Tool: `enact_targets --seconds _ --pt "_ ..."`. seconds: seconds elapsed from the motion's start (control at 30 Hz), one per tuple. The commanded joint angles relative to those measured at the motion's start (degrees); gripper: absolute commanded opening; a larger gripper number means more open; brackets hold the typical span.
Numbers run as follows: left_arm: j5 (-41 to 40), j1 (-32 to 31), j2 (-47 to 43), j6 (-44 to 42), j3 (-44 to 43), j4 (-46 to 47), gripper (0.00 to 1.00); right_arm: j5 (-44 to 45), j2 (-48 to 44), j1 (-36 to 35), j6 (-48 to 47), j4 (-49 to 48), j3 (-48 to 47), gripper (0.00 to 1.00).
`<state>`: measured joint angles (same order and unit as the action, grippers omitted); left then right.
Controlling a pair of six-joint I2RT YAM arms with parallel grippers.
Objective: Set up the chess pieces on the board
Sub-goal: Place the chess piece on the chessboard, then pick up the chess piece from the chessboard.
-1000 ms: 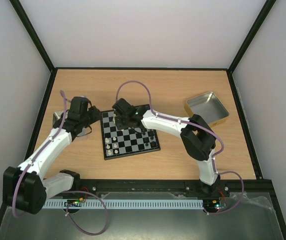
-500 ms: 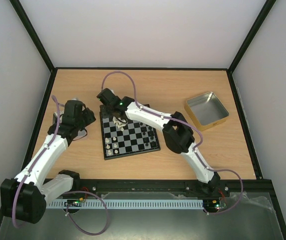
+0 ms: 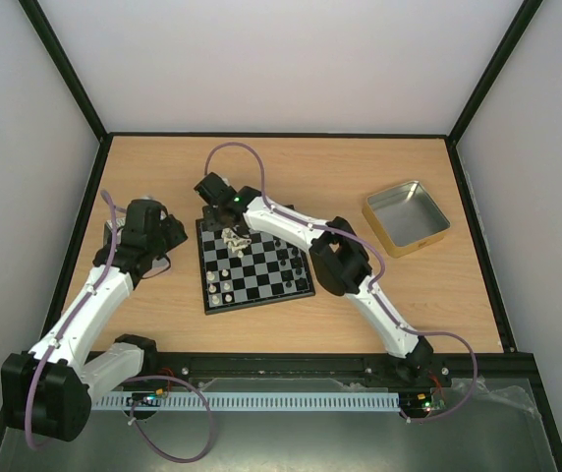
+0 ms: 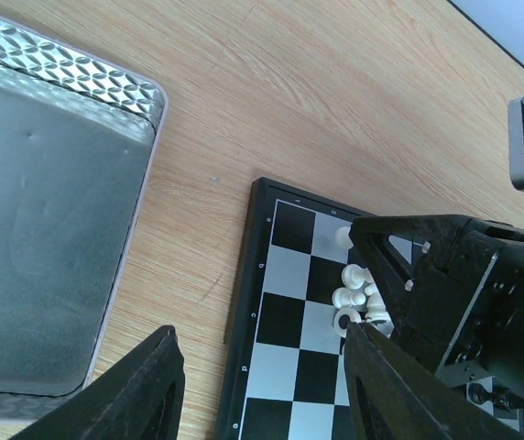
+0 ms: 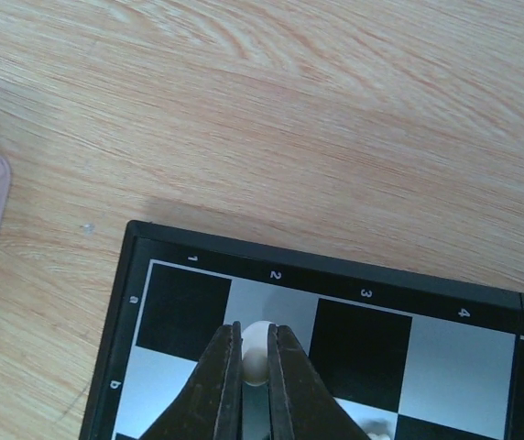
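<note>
Now the cream piece point(image 5: 256, 359) is pinched between the right jaws, which are closed on it. It hangs over the light square under the printed 2, in the outermost row of the board point(image 5: 363, 353), low in the right wrist view. We cannot tell whether its base touches the square.

A second ago the right arm point(image 3: 291, 231) hung over the upper middle of the board. It has since swung to the upper-left corner of the board in the top view, uncovering a small heap of cream pieces point(image 3: 232, 238) lying jumbled just below that corner. We judge this to be a placement under way: one piece lifted from the heap and brought to its home row, not yet released.

A few more pieces stand down the board's left edge, with dark ones towards its right edge.

The left jaws stand partly open and hold nothing. They hover over the desk point(image 4: 271, 110) between the board and the silver tin point(image 4: 42, 229). The left arm point(image 3: 114, 275) has drawn back a little to the left, which leaves the corner free. A second tin point(image 3: 406, 216) lies well apart at the right.
</note>
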<state>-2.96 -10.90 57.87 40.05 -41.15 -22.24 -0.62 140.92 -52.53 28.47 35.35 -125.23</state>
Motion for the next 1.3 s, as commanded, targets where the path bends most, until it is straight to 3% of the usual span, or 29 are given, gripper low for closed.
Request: enact_targets --seconds 0.0,0.2,0.47,0.7,0.83,1.03,1.27 --pt "0.75 0.52 -0.57 0.16 0.65 -0.77 0.50 0.84 2.06 0.14 -1.02 2.59 -2.40 0.07" --pt "0.93 0.52 -0.57 0.16 0.76 -0.93 0.50 0.69 3.37 0.36 -1.37 2.65 -3.70 0.09" --pt "2.48 0.52 0.36 -0.33 0.42 -0.22 0.51 1.58 2.21 0.63 -1.51 2.34 -4.08 0.27" --pt "7.82 0.53 2.01 -2.97 -0.06 1.64 0.54 2.62 -2.74 1.37 -0.51 0.50 -1.97 0.33" --pt "12.12 -0.38 6.62 -5.15 -1.72 1.90 0.57 3.45 -9.61 2.47 1.43 -4.86 6.66 0.40" --pt "9.66 -5.59 16.00 -6.23 -7.01 1.28 0.57 2.99 -20.93 6.83 5.17 -13.35 22.90 0.40" --pt "6.99 -7.39 28.11 -6.66 -14.98 -0.17 0.37 5.17 -35.67 10.49 7.57 -23.60 44.47 0.34"
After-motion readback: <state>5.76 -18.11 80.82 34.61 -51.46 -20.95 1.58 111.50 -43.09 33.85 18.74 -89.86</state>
